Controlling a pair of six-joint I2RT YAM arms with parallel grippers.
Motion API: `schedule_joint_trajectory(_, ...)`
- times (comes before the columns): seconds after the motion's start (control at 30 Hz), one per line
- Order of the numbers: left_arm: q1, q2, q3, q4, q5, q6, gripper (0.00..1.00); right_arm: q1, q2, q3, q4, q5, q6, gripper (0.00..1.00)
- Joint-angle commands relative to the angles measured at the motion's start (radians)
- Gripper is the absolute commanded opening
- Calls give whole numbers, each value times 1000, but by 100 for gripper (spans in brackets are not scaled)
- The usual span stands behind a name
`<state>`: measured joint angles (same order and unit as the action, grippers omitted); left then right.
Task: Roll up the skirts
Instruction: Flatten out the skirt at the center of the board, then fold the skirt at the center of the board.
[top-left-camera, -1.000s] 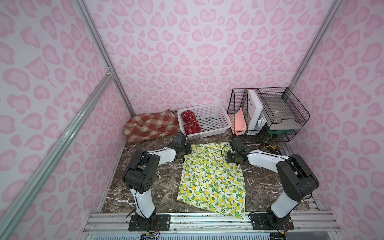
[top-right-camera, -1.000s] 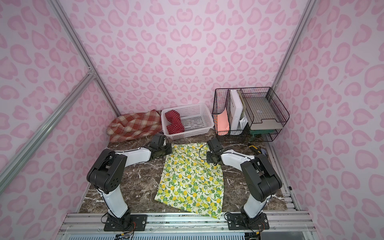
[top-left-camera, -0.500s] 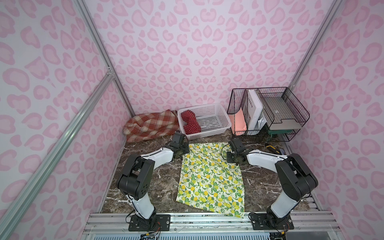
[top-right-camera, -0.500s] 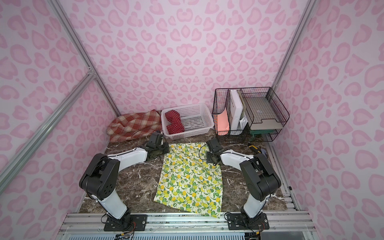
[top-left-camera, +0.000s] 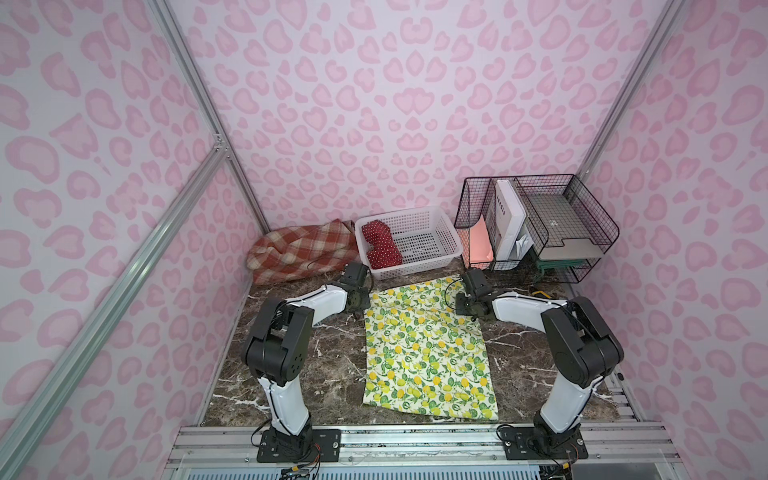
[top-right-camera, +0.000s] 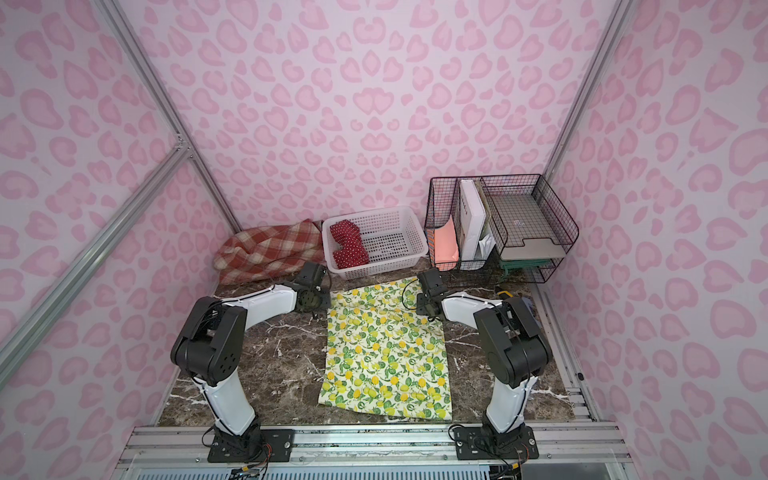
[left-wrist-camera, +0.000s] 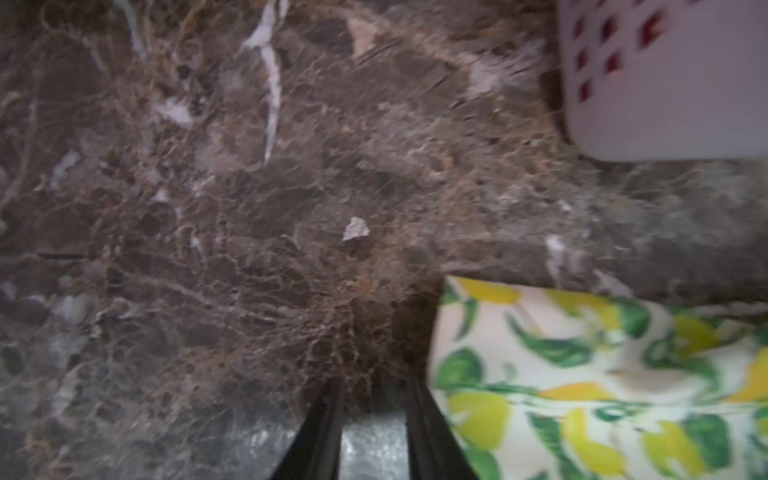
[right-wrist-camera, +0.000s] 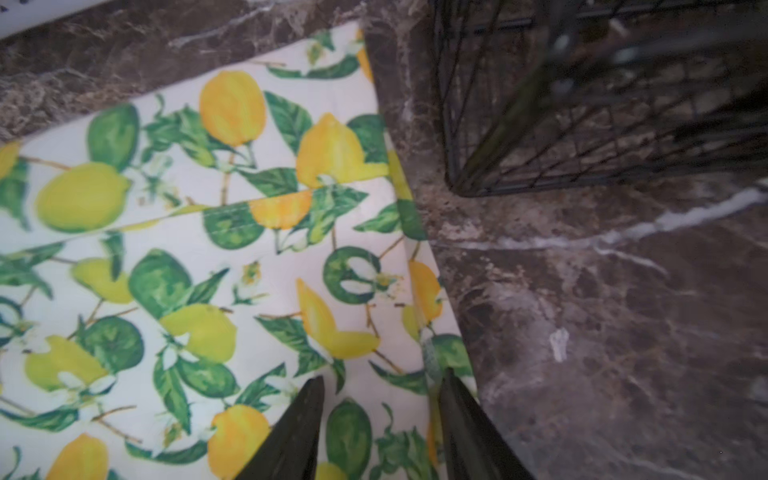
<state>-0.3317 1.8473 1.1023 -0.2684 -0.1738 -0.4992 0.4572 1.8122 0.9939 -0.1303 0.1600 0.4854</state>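
I have the lemon skirt (top-left-camera: 424, 345) flat on the table (top-left-camera: 291, 374) for rolling, left gripper (left-wrist-camera: 372, 386) and right gripper (right-wrist-camera: 382, 378) parted, empty, at its far corners

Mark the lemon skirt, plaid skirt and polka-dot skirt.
lemon skirt (top-left-camera: 428, 353): in a top view, its flat middle.
plaid skirt (top-left-camera: 299, 253): in a top view, the heap's middle.
polka-dot skirt (top-left-camera: 380, 247): in a top view, the bundle's middle.

Both top views look steeply down from high over the near edge toward the back wall (top-left-camera: 395, 124), sharing the whole marble tabletop (top-left-camera: 332, 365). Each wrist camera sits close above the tabletop, framing one far corner of the lemon skirt (left-wrist-camera: 582, 395).
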Motion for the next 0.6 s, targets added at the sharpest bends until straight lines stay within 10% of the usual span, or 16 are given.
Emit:
schedule_joint_trajectory(0.0,3,10,16,-75,-34,-34,42,16,15,33,-81,-23,-9,51)
schedule_joint_trajectory(0.57,-143,-509,-277,-286,80,-286,57,31,-281,-44,-273,96,43,63)
